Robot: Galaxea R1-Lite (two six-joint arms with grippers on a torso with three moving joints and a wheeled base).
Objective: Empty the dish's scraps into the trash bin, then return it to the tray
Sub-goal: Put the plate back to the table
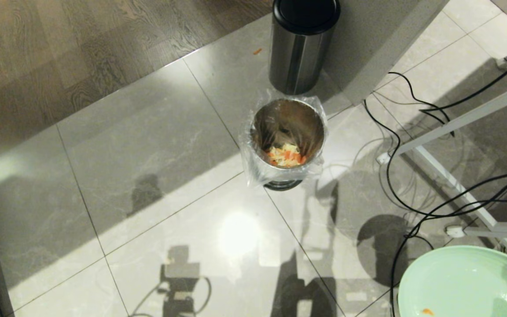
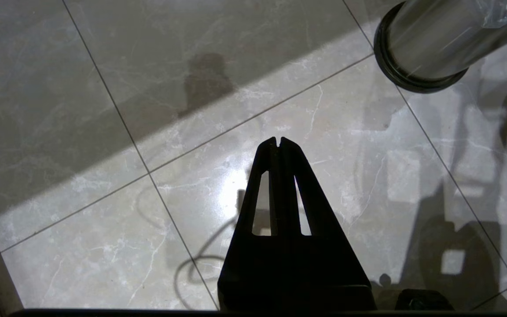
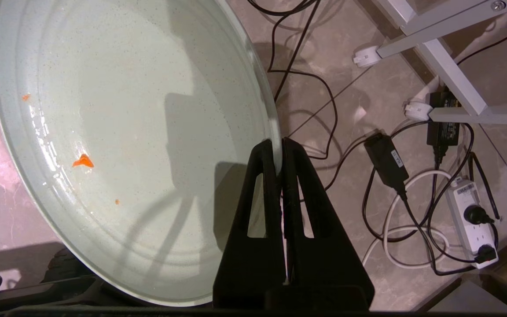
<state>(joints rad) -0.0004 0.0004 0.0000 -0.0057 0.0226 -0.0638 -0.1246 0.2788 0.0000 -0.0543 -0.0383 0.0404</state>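
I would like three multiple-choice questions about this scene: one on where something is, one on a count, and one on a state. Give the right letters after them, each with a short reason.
1. Where do most of the scraps lie?
A. in the trash bin with the clear bag
B. on the wooden floor
C. heaped on the dish

2. How many steel bins stand on the floor?
A. one
B. two
C. three

3. What is the state of the right gripper?
A. wide open over the floor
B. shut on the rim of the dish
C. shut on a cable

Answers:
1 A: the head view shows orange and pale pieces at the bottom of the lined bin.
2 B: the lined bin and, behind it, the black-topped bin.
3 B: in the right wrist view the fingers pinch the dish's edge; only small orange bits remain on it.
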